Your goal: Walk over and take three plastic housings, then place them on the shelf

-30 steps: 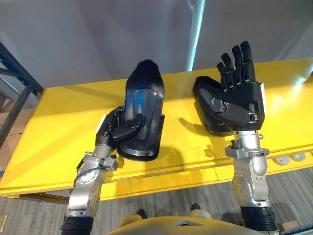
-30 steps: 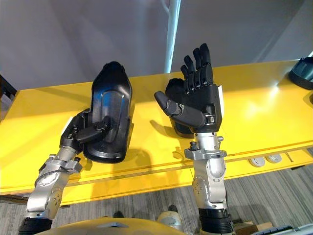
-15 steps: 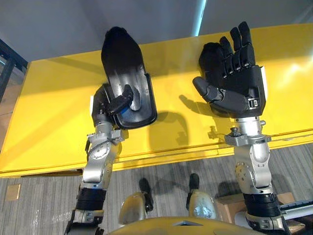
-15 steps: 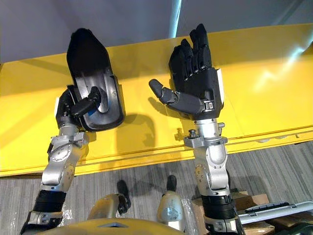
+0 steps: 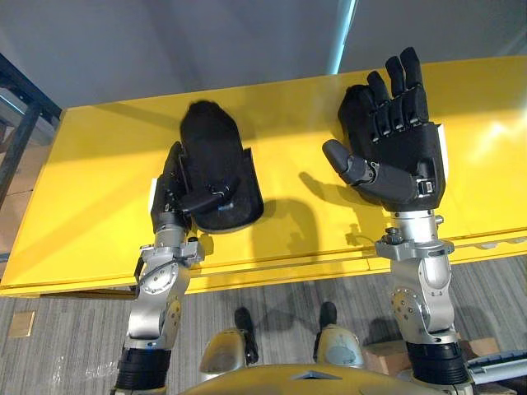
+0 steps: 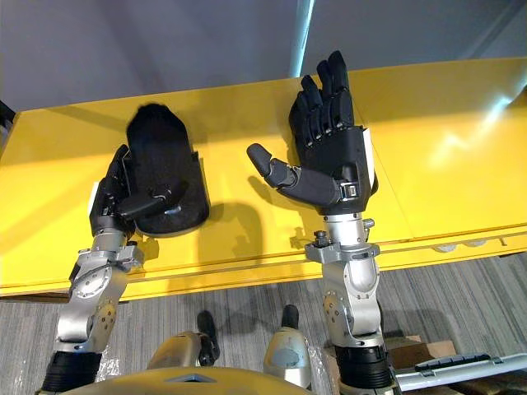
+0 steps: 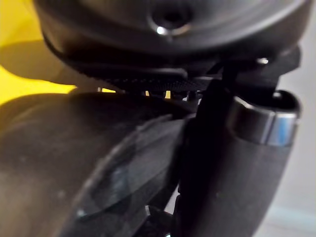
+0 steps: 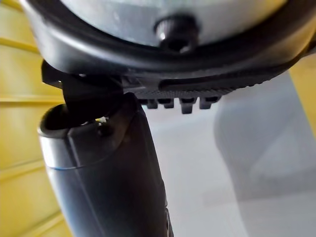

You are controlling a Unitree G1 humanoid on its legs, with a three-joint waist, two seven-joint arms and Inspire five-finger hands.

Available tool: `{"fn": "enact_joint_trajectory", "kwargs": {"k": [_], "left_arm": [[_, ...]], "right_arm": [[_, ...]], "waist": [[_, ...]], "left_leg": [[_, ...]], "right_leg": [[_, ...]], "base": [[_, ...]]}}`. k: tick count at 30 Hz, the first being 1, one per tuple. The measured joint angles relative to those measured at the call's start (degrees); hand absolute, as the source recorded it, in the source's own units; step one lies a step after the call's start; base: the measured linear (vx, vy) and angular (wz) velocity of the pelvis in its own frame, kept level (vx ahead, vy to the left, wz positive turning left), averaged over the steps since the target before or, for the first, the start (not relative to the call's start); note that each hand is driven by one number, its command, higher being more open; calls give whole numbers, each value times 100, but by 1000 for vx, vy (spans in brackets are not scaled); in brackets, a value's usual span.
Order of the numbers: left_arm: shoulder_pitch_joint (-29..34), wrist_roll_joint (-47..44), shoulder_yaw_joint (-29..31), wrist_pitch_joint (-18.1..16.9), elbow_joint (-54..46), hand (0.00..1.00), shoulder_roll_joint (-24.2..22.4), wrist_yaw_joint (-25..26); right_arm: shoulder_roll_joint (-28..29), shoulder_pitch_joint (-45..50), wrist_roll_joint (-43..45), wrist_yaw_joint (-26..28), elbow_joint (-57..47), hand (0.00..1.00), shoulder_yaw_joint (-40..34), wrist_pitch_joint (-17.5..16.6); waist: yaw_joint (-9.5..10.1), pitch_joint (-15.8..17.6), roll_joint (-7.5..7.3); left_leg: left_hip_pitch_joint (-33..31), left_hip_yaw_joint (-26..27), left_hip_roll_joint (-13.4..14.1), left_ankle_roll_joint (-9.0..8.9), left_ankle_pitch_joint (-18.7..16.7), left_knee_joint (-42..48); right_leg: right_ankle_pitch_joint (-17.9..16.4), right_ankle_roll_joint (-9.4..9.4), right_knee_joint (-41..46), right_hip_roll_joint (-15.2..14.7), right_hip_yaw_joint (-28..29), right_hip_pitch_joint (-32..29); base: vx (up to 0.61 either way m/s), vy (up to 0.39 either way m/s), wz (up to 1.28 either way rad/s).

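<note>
Yellow table (image 5: 99,164) against a grey wall is what you have in front of you, with grey carpet below its front edge.

Your left hand (image 5: 174,196) is opening to let go of a black plastic housing (image 5: 216,160). The thumb lies across the housing's lower end and the fingers run up behind it. The housing stands over the table's front left part and throws a shadow to its side. I cannot tell whether its lower rim touches the surface.

That loosening grip is the weak point. It takes only the bottom of a long, smooth shell, so most of the housing stands above the fingers. If you swing or turn fast, I judge it could pivot in the opening hand or slide out and drop to the table or carpet.

Your right hand (image 5: 399,156) is raised over the table's right half with straight, spread fingers and holds nothing. A dark rounded bulk (image 5: 352,97) beside its fingers may be another housing, but I cannot tell. If it is one, a blind reach could knock it toward the back edge.

A dark metal frame (image 5: 20,115) shows off the table's left end, possibly the shelf. Turning that way with a tall housing leading risks clipping an upright. Only one housing is being set down, so the task looks early.
</note>
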Motion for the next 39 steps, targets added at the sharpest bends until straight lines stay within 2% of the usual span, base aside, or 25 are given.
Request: {"fn": "enact_joint_trajectory", "kwargs": {"k": [4, 8, 13, 15, 16, 18, 20, 25, 30, 31, 37, 39], "left_arm": [[231, -12, 204, -13, -557, 100, -126, -361], [356, -63, 261, -162, -994, 100, -139, -711], [420, -268, 373, -637, -1230, 100, -139, -948], [412, -303, 377, -943, -1237, 100, -139, -919], [410, -338, 382, -1272, -1247, 100, -140, -825], [396, -349, 396, -1617, -1327, 100, -146, -658], [385, -368, 408, -2162, -1617, 100, -210, -309], [290, 35, 524, -2963, -1923, 100, -468, 263], [312, 122, 541, -3059, -1899, 100, -502, 366], [628, 88, 698, -3147, -1579, 100, -603, 283], [648, 88, 700, -3152, -1557, 100, -603, 265], [649, 84, 706, -3158, -1374, 100, -600, 173]], "right_arm": [[171, 158, -200, -37, -25, 100, 2, 0], [234, 188, -208, -105, -23, 100, 45, 0], [354, 187, -215, -186, -19, 100, 71, -8], [359, 187, -226, -290, -15, 100, 81, -14], [368, 186, -363, -398, 24, 100, 82, -18], [373, 179, -444, -496, 78, 100, 97, -20], [371, 150, -677, -699, 202, 100, 156, -20], [376, 60, -876, -1022, 415, 100, 196, -18], [377, 57, -874, -1029, 420, 100, 183, -19], [377, 60, -860, -885, 501, 100, 77, -19], [376, 82, -848, -831, 525, 100, 77, -20], [368, 97, -825, -591, 691, 100, 91, -28]], "waist": [[118, -103, -25], [141, -306, -71], [140, -546, -186], [142, -592, -216], [139, -656, -233], [144, -701, -254], [146, -748, -256], [147, -879, -209], [145, -967, -253], [147, -1065, -418], [145, -1063, -421], [147, -1062, -422]], "left_leg": [[165, -39, -6, -20, 41, -141], [339, -117, -18, -42, 61, -290], [542, -143, -77, -46, 92, -474], [593, -162, -98, -41, 132, -554], [640, -181, -114, -43, 183, -680], [686, -190, -124, -51, 256, -798], [741, -208, -135, -58, 361, -963], [925, -200, -169, -58, 510, -1253], [979, -187, -191, -50, 611, -1439], [999, -182, -195, -49, 644, -1445], [999, -182, -195, -48, 646, -1443], [1001, -181, -196, -47, 650, -1441]], "right_leg": [[13, 9, -167, 32, -88, 230], [24, 19, -285, 52, -224, 445], [40, 44, -414, 36, -285, 662], [41, 46, -416, 28, -301, 693], [41, 46, -422, 28, -346, 706], [41, 46, -450, 37, -359, 719], [41, 45, -478, 53, -380, 735], [41, 45, -487, 57, -387, 792], [41, 46, -498, 57, -421, 785], [43, 52, -499, 57, -419, 790], [43, 52, -497, 57, -416, 788], [43, 52, -491, 56, -405, 781]], "base": [[65, -4, 8], [70, -8, 13], [14, 5, 2], [-19, 12, 8], [-26, 6, 9], [-23, -4, 6], [-31, -12, 6], [-5, 0, 1], [-9, 5, 2], [0, 0, 0], [0, 0, 0], [0, 0, 0]]}}
